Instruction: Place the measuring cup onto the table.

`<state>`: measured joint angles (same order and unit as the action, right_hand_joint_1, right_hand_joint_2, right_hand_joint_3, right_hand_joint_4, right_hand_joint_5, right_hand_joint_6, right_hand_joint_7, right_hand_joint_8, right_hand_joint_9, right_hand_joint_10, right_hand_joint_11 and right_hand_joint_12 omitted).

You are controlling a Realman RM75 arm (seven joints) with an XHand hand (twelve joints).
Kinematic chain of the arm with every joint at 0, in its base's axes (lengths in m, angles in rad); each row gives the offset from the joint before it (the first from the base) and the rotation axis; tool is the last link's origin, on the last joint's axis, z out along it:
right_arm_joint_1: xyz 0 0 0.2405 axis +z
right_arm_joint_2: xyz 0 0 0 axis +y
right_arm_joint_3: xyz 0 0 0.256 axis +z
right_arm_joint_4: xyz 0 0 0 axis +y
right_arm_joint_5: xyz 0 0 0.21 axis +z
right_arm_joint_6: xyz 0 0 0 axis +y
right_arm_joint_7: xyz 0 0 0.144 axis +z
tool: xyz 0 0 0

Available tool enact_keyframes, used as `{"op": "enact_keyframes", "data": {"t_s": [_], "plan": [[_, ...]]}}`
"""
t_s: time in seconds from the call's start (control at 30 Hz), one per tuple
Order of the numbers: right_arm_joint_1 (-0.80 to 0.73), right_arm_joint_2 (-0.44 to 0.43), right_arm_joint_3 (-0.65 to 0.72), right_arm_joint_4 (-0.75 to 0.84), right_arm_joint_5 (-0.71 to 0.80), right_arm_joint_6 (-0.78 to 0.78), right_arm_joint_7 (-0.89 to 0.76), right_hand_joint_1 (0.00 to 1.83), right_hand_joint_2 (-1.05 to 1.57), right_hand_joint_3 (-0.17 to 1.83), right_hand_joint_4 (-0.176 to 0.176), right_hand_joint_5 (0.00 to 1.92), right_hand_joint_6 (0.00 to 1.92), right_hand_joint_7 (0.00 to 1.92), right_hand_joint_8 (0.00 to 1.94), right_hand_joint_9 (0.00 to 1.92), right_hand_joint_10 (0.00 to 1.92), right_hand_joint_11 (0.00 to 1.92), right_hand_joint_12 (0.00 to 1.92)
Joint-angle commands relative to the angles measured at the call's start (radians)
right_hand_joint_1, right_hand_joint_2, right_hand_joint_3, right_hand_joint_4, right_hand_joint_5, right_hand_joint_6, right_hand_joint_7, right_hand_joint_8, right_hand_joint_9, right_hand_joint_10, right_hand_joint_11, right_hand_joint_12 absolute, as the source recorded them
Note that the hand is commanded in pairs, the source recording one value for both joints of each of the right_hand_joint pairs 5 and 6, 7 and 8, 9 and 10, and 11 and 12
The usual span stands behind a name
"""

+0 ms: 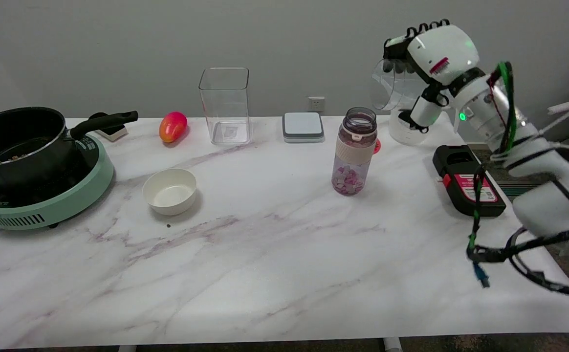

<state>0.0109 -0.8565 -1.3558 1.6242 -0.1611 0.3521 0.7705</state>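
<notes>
The measuring cup (387, 90) is up in the air at the upper right of the frame, tipped on its side with the mouth facing left, and the right hand (428, 58) has its fingers wrapped around it. Right below it sits a white jug (404, 132) on the marble table (265, 254), with a black-and-red device (468, 181) lower right and a bottle (355, 151) to the left.

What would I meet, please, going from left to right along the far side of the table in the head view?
Pot → mango → clear container → scale → bottle → measuring cup held in the right hand.
</notes>
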Motion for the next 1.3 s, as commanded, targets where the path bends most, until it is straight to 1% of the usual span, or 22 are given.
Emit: {"op": "enact_keyframes", "data": {"t_s": [0.03,0.1,0.17,0.2,0.27,0.3,0.37,0.47,0.53,0.63,0.7,0.77,0.83,0.87,0.97,1.07,1.13,1.23,1.3], "plan": [[-0.407,-0.482,0.088,0.162,0.711,0.213,-0.46,1.48,0.11,1.37,0.0,0.99,0.99,1.33,1.33,1.35,1.35,1.13,1.13],[-0.422,-0.483,0.01,0.131,0.819,0.303,-0.567,1.48,0.15,1.34,0.0,0.99,0.99,1.34,1.34,1.36,1.36,1.13,1.13],[-0.429,-0.474,-0.102,0.097,0.911,0.455,-0.704,1.48,0.18,1.31,0.0,0.99,0.99,1.34,1.34,1.37,1.37,1.14,1.14],[-0.43,-0.467,-0.128,0.087,0.944,0.505,-0.747,1.48,0.18,1.31,0.0,0.98,0.98,1.34,1.34,1.37,1.37,1.14,1.14],[-0.43,-0.44,-0.24,0.062,1.038,0.636,-0.825,1.49,0.17,1.33,0.0,0.97,0.97,1.34,1.34,1.37,1.37,1.14,1.14],[-0.43,-0.428,-0.279,0.055,1.07,0.674,-0.839,1.49,0.15,1.35,0.0,0.96,0.96,1.33,1.33,1.36,1.36,1.14,1.14],[-0.418,-0.394,-0.398,0.036,1.17,0.766,-0.847,1.5,0.14,1.36,0.0,0.96,0.96,1.33,1.33,1.36,1.36,1.14,1.14],[-0.391,-0.368,-0.518,0.006,1.265,0.824,-0.83,1.5,0.14,1.36,0.0,0.97,0.97,1.33,1.33,1.37,1.37,1.15,1.15],[-0.375,-0.357,-0.566,-0.009,1.308,0.833,-0.781,1.49,0.17,1.33,0.0,0.98,0.98,1.34,1.34,1.37,1.37,1.15,1.15],[-0.349,-0.341,-0.626,-0.051,1.348,0.802,-0.622,1.47,0.3,1.24,0.0,1.05,1.05,1.38,1.38,1.4,1.4,1.18,1.18],[-0.331,-0.336,-0.658,-0.091,1.349,0.789,-0.524,1.46,0.42,1.14,0.0,1.11,1.11,1.41,1.41,1.43,1.43,1.21,1.21],[-0.313,-0.337,-0.685,-0.138,1.342,0.795,-0.448,1.44,0.56,1.03,0.0,1.18,1.18,1.45,1.45,1.46,1.46,1.24,1.24],[-0.31,-0.343,-0.7,-0.176,1.335,0.798,-0.386,1.38,0.84,0.82,0.0,1.29,1.29,1.52,1.52,1.52,1.52,1.29,1.29],[-0.312,-0.345,-0.703,-0.187,1.33,0.798,-0.368,1.37,0.88,0.78,0.0,1.3,1.3,1.53,1.53,1.53,1.53,1.3,1.3],[-0.317,-0.352,-0.714,-0.245,1.3,0.79,-0.259,1.35,0.96,0.72,0.0,1.33,1.33,1.55,1.55,1.55,1.55,1.32,1.32],[-0.306,-0.359,-0.717,-0.297,1.234,0.787,-0.174,1.33,1.02,0.68,0.0,1.35,1.35,1.56,1.56,1.56,1.56,1.33,1.33],[-0.295,-0.359,-0.717,-0.311,1.197,0.787,-0.113,1.33,1.05,0.66,0.0,1.35,1.35,1.56,1.56,1.56,1.56,1.34,1.34],[-0.295,-0.359,-0.717,-0.313,1.172,0.789,-0.069,1.33,1.05,0.65,0.0,1.35,1.35,1.56,1.56,1.56,1.56,1.34,1.34],[-0.288,-0.36,-0.717,-0.313,1.112,0.791,-0.015,1.32,1.07,0.64,0.0,1.35,1.35,1.56,1.56,1.56,1.56,1.34,1.34]]}}
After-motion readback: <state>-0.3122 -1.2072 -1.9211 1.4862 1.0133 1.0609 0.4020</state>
